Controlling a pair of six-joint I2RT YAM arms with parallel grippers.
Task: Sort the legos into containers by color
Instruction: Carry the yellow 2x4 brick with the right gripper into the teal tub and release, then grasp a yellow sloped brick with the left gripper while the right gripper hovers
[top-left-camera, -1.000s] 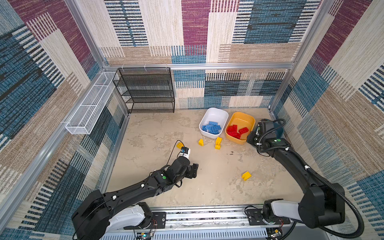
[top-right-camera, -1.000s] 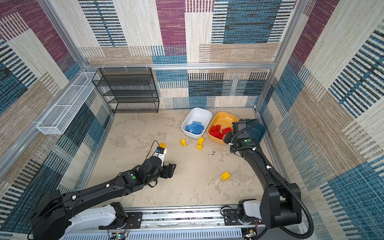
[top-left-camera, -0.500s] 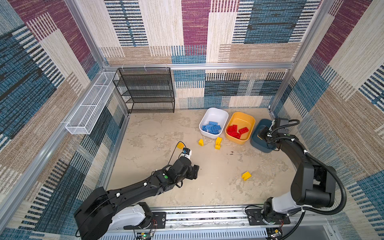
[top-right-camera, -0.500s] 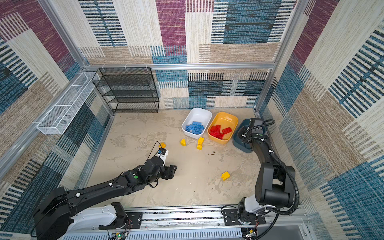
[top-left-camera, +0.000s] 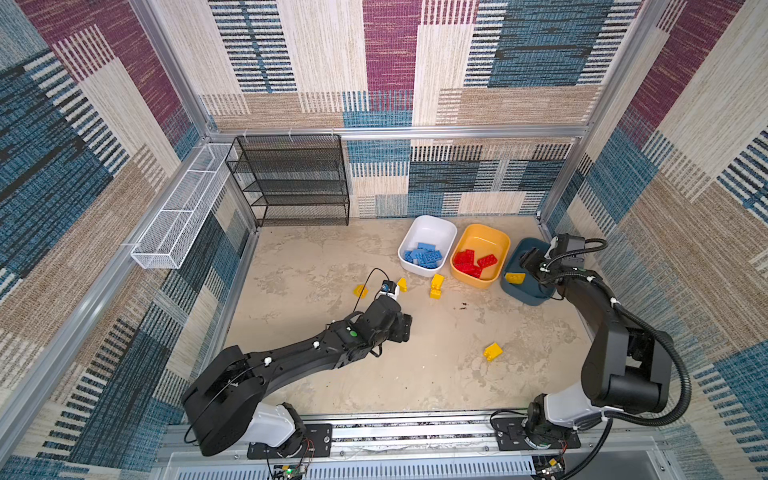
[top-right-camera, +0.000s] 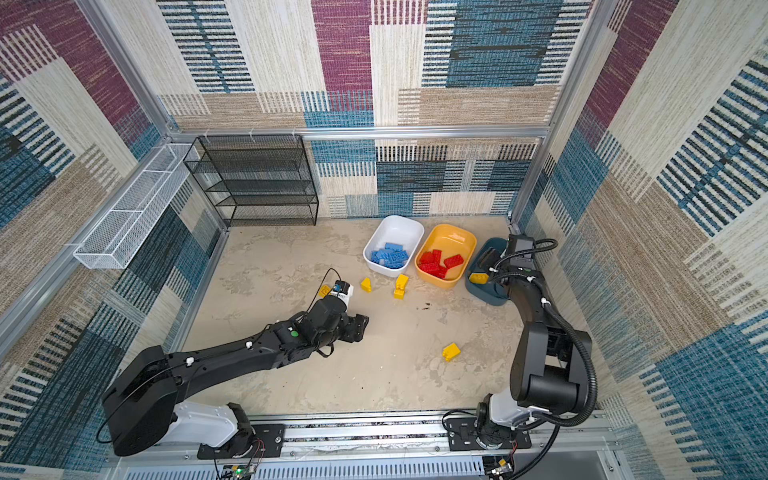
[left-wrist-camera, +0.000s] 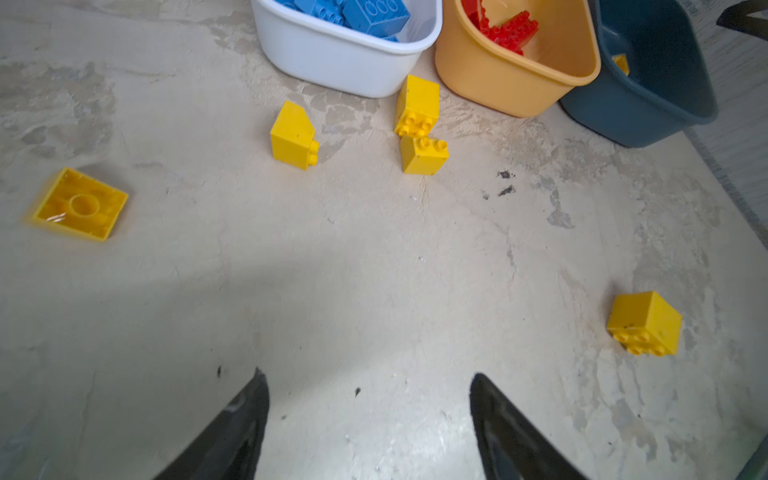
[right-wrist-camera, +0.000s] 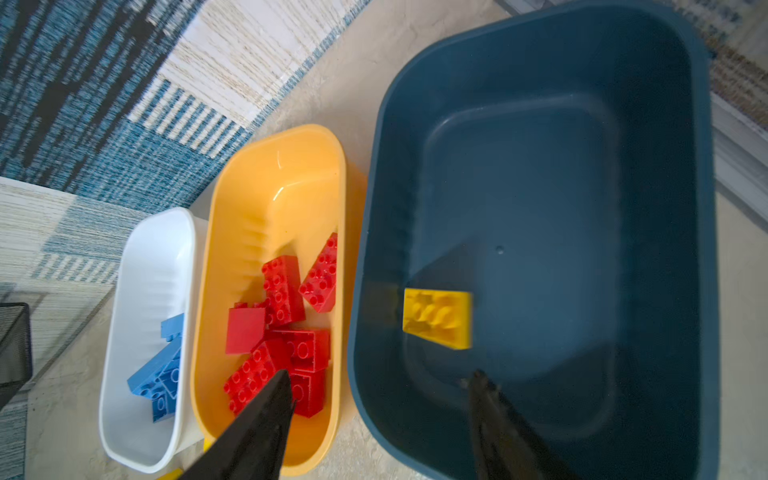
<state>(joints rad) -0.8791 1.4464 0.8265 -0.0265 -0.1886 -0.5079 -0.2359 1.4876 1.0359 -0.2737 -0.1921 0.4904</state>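
Teal tub (right-wrist-camera: 648, 208) interior with yellow brick (right-wrist-camera: 437, 318) shows fully from right wrist; right gripper (right-wrist-camera: 381, 374), left gripper (left-wrist-camera: 368, 373) spread empty.

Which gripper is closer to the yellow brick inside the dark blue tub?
Right. The right gripper hangs over the dark blue tub, jaws open, the yellow brick just below. The left gripper is far off, over the middle of the table.
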